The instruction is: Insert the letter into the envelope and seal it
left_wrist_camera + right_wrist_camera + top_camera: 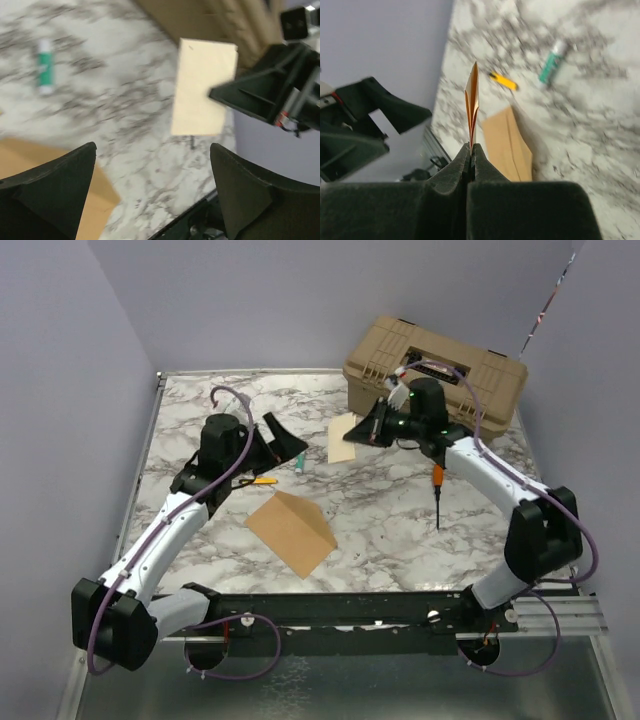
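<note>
The letter (342, 440) is a pale tan folded sheet, pinched at its right edge by my right gripper (368, 426). In the right wrist view the letter (472, 105) shows edge-on, rising from the shut right gripper (471, 147). The left wrist view has the letter (202, 90) flat-on, with the right gripper's dark fingers (250, 97) on its edge. The kraft-brown envelope (290, 531) lies on the marble at centre front with its flap raised; it also shows as the envelope (508, 145) and the envelope (97, 207). My left gripper (287, 440) is open and empty left of the letter, its fingers (55, 185) spread wide.
A tan toolbox (436, 368) stands at the back right, just behind the right wrist. A green glue stick (301, 464) and a yellow cutter (264, 480) lie near the left gripper. An orange-handled screwdriver (438, 490) lies at the right. Purple walls close in both sides.
</note>
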`<action>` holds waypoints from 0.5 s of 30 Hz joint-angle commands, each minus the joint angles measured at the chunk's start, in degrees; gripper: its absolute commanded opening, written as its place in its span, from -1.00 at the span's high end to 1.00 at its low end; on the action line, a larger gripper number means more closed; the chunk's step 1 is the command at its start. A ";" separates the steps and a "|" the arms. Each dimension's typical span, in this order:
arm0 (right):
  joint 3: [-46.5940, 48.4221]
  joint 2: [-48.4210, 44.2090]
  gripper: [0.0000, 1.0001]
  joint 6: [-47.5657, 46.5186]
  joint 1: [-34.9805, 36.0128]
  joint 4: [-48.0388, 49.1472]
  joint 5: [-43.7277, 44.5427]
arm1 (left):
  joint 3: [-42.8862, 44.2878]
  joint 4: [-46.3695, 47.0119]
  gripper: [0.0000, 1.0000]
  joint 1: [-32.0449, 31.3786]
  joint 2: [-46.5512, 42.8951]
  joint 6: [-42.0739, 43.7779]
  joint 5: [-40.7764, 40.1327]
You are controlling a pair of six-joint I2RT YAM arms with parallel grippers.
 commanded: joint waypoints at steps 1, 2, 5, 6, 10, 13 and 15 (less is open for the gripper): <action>-0.85 7.20 0.99 -10.17 5.64 -11.47 -3.74 | -8.42 -21.24 -0.88 6.51 -1.51 1.57 -1.42; -0.54 8.57 0.99 -11.33 6.95 -11.69 -4.73 | -10.35 -21.44 -0.83 6.69 -2.20 0.65 -1.25; 1.02 12.81 0.99 -14.61 10.57 -12.05 -8.32 | -15.69 -21.55 -0.62 6.75 -3.86 -2.56 -1.53; 1.85 14.21 1.00 -16.23 11.67 -12.92 -8.69 | -17.21 -21.63 -0.49 6.76 -4.22 -3.52 -1.64; 5.86 19.96 1.00 -21.85 14.47 -19.02 -8.08 | -20.41 -22.22 -0.04 6.83 -3.89 -4.75 -2.09; 7.02 22.49 0.99 -24.83 15.19 -21.64 -4.95 | -21.15 -22.18 0.03 6.83 -2.19 -2.49 -3.25; 7.81 24.06 0.99 -26.93 15.33 -23.05 -2.87 | -21.09 -22.25 0.03 6.84 -0.23 0.15 -4.00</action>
